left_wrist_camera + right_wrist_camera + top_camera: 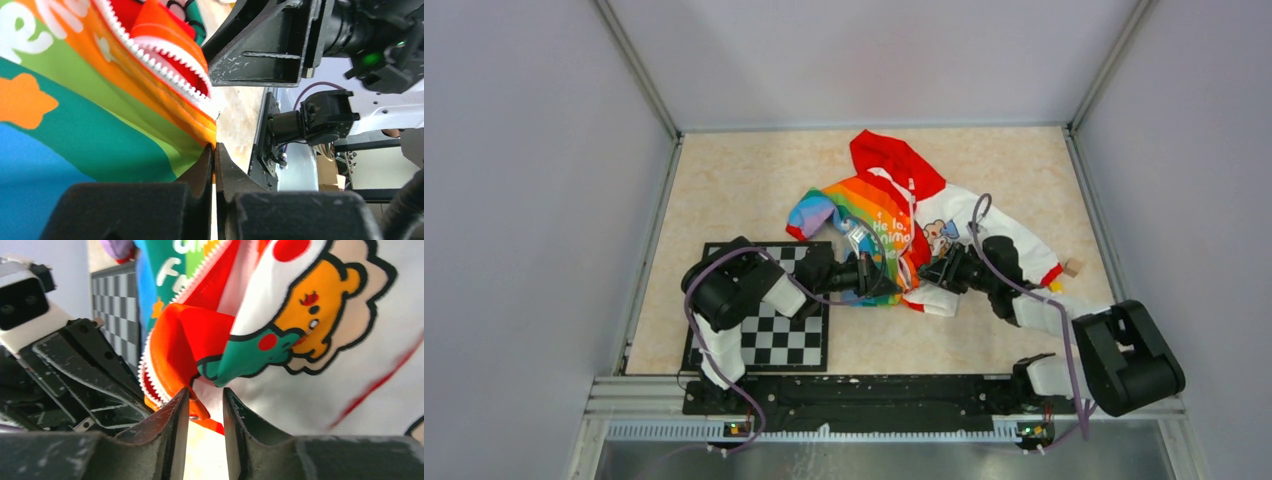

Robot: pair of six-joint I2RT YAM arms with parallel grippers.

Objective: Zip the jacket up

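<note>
The jacket [894, 215] lies on the table with its red hood at the far end. Its front gapes at the hem, rainbow half on the left, white cartoon half [320, 340] on the right. My left gripper [215, 150] is shut on the orange bottom edge of the rainbow half [100, 125], just below the white zipper teeth [150, 60]. My right gripper [206, 400] stands open at the white half's bottom corner. An orange-red fold of the hem [197, 407] hangs between its fingers and touches the left one. In the top view both grippers [894, 285] [927, 272] meet at the hem.
A black-and-white checkerboard mat [769, 330] lies under the left arm. A small wooden block [1074, 267] sits by the jacket's right cuff. Grey walls enclose the table on three sides. The right gripper's black finger [260, 50] is close beside the left gripper.
</note>
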